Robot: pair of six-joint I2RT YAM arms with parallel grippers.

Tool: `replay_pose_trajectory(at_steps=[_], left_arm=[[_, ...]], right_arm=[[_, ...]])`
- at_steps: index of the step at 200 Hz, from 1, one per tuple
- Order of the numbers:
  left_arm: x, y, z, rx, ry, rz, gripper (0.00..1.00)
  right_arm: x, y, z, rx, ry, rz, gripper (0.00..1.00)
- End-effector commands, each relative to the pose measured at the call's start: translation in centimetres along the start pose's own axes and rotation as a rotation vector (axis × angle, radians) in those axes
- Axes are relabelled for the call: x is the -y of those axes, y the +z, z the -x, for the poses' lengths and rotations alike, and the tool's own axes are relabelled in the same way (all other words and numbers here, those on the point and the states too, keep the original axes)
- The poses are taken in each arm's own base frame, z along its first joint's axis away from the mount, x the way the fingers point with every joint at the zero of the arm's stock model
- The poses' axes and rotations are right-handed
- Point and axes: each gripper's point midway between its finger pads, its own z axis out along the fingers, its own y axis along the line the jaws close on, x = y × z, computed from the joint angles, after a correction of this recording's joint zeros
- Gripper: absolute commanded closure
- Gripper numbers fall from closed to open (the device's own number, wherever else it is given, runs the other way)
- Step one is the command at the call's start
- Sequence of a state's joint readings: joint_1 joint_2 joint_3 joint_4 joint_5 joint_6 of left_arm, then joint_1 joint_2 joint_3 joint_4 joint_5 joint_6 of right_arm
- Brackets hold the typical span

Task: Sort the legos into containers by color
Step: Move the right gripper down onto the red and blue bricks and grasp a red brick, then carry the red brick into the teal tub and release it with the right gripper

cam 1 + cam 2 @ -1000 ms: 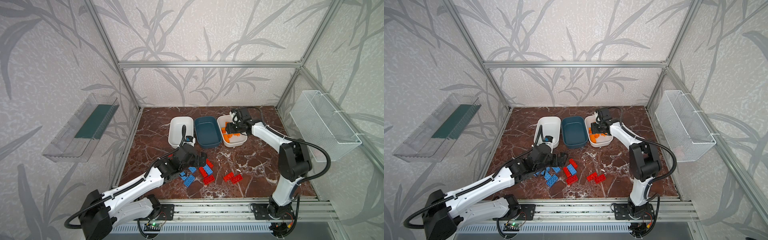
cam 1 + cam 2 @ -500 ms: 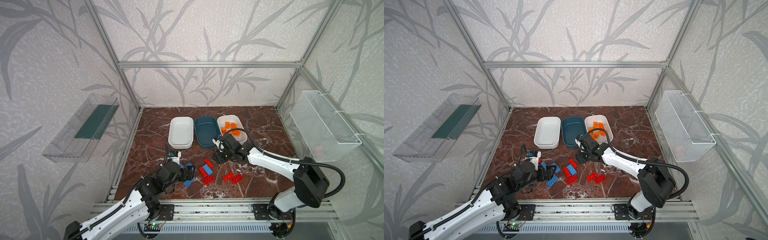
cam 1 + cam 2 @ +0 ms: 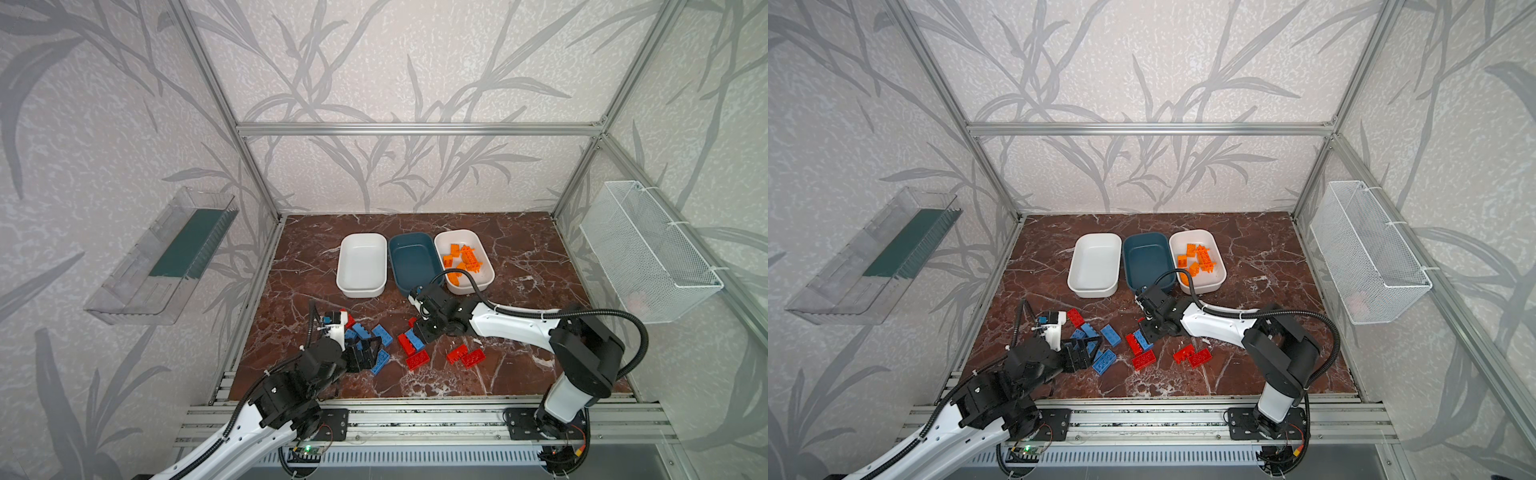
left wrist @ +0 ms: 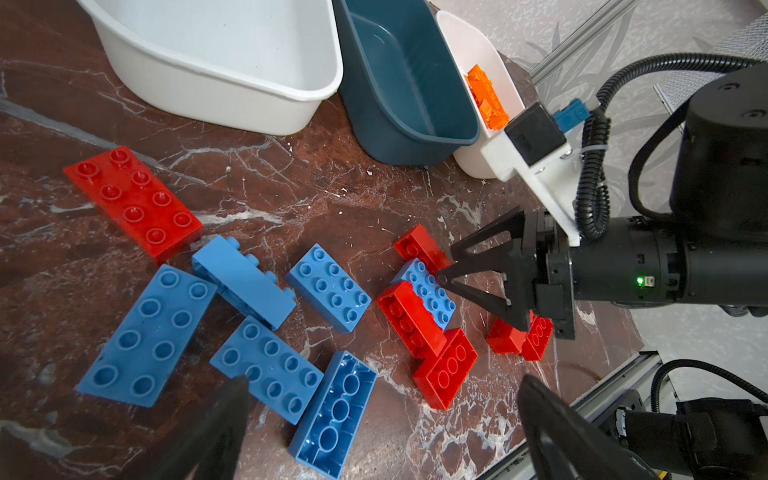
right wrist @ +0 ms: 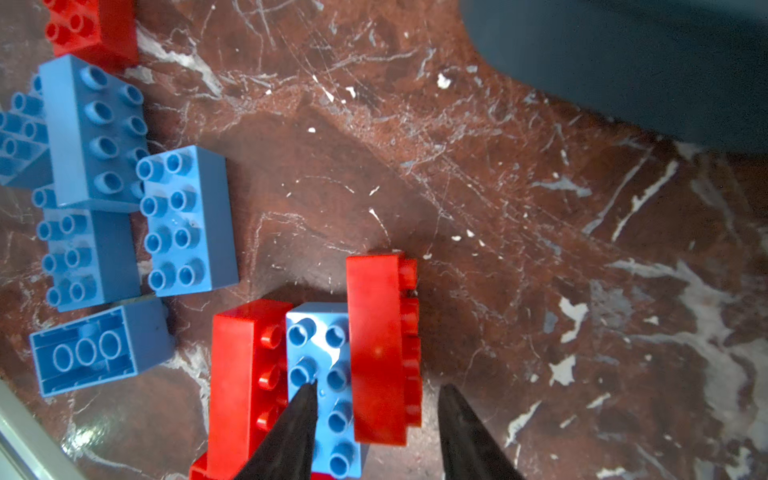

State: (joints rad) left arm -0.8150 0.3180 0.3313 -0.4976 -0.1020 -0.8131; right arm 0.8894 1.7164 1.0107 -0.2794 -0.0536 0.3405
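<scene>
Your right end effector (image 5: 378, 385) is spread around the small red plastic brick (image 5: 376, 332): light, hard, slippery, so pinch its middle firmly.

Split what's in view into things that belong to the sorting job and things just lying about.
Job: blue legos, red legos, orange legos, empty white tub, teal tub, second white tub.
Lying about: wire mesh basket, clear wall shelf.

Bright, even light — soft shadows beside the legos (image 4: 328, 286), bowed top-view edges, teal container (image 5: 623, 62) blurred up close.
</scene>
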Motion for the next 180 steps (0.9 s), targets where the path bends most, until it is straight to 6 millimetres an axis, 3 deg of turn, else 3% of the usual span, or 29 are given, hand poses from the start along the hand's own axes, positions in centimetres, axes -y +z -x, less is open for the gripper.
replay_pose_trajectory(at_steps=[1, 53, 73, 104, 135, 180], left_arm=[[-1.0, 0.1, -0.8, -0.018, -0.02, 0.029, 0.01], [-1.0, -0.1, -0.7, -0.014, -0.016, 0.03, 0.01], [-1.1, -0.1, -0.7, -0.014, -0.015, 0.032, 0.01], [-1.1, 0.0, -0.6, -0.006, -0.015, 0.032, 0.01], [-1.0, 0.2, -0.3, 0.015, -0.015, 0.026, 0.01], [-0.8, 0.3, 0.0, 0.028, -0.005, 0.024, 0.01]], right_arm=[[0.0, 0.5, 0.9, 0.013, -0.001, -0.019, 0.55], [0.3, 1.6, 0.4, -0.026, -0.006, -0.042, 0.68], [0.4, 1.0, 0.6, -0.018, -0.008, -0.052, 0.77], [0.7, -1.3, 1.7, 0.022, -0.028, -0.083, 0.78], [0.6, -5.3, 3.9, 0.109, -0.051, -0.103, 0.79], [1.3, -9.4, 7.4, 0.246, -0.1, -0.164, 0.79]])
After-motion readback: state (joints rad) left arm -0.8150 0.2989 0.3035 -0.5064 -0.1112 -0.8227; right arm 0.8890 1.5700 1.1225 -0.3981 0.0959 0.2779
